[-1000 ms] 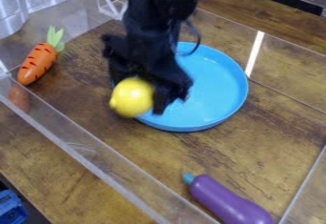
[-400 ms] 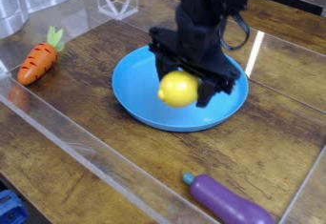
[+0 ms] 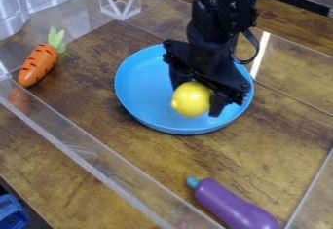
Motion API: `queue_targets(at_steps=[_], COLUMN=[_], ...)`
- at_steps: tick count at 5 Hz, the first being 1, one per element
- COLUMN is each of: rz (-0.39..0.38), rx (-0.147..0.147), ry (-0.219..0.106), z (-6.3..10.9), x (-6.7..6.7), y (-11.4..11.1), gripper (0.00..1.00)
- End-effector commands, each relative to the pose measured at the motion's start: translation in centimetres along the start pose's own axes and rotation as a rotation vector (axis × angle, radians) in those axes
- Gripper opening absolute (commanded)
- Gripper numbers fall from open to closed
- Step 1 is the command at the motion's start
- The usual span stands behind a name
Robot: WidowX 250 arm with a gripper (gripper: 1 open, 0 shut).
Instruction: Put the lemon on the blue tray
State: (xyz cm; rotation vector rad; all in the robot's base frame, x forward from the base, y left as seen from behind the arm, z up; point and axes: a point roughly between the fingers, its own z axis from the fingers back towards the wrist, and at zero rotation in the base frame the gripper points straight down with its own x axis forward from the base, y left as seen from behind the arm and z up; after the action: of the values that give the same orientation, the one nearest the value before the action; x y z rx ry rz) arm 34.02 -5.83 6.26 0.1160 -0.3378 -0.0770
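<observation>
Over blue tray (image 3: 136,89): lemon (image 3: 192,99) clamped in gripper (image 3: 196,95).

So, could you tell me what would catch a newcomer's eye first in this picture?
Most striking is the bright yellow lemon, gripped by the black gripper over the middle of the large blue tray at the centre of the wooden table. Next come the orange carrot with its green top at the left edge and the purple eggplant lying at the bottom right.
</observation>
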Motion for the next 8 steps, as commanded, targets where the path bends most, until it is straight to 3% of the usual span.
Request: queue_targets(at_steps=[1, 2, 5, 7, 8], rz=[0.028, 0.034, 0.019, 0.013, 0.013], rx=[-0.003, 0.001, -0.062, -0.087, -0.096], ry=[-0.072, -0.077, -0.101, -0.102, -0.099], z=[1.3, 1.5, -0.6, -1.8, -2.1], x=[1.8, 1.8, 3.0, 3.5, 3.6], y=[1.2, 2.3, 3.1, 3.3, 3.3], gripper=[0.00, 0.00, 0.00, 0.00, 1.00])
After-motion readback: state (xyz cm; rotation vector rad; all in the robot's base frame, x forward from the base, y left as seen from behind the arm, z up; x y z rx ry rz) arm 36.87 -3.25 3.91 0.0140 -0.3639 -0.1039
